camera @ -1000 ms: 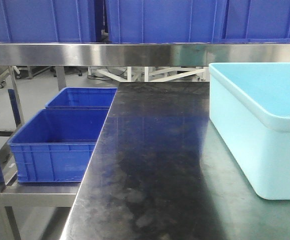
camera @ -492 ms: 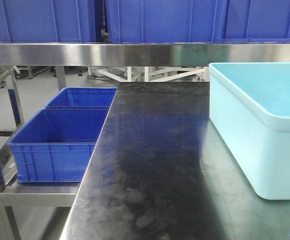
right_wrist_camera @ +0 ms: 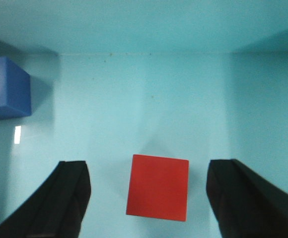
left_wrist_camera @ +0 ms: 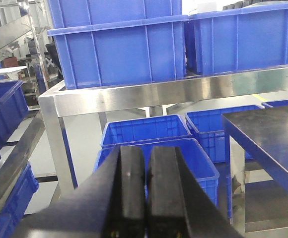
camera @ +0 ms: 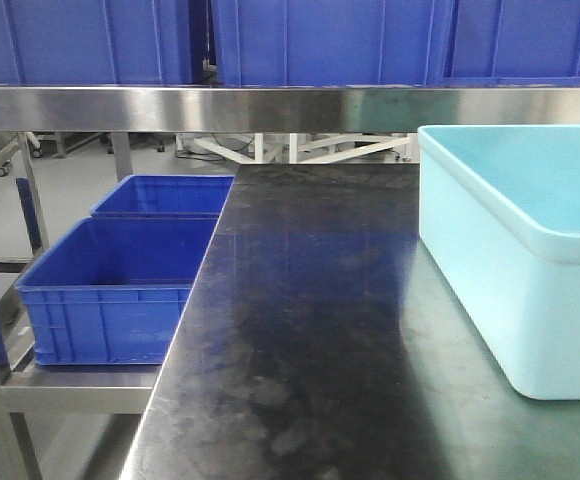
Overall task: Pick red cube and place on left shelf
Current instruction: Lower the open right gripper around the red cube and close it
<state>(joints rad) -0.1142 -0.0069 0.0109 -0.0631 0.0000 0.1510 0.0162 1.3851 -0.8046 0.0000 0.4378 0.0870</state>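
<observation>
Fingers (right_wrist_camera: 67, 198) of right pincer (right_wrist_camera: 151, 191) flank red cube (right_wrist_camera: 158, 187), not touching.

Bright, even indoor light. Dark glossy tabletop (camera: 310, 330) carries blue reflections and pale smudgy glare; the stainless-steel left shelf (left_wrist_camera: 174, 89) has a streaky sheen. Up close the left gripper (left_wrist_camera: 147, 153) is blurred, background top possibly blown out. Right wrist view soft, cyan-tinted; small red cube (right_wrist_camera: 158, 187) and blue block (right_wrist_camera: 5, 89) cast faint shadows.

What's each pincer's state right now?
Left pincer: shut, empty.
Right pincer: open, red cube lined up between its fingers, not gripped.
</observation>
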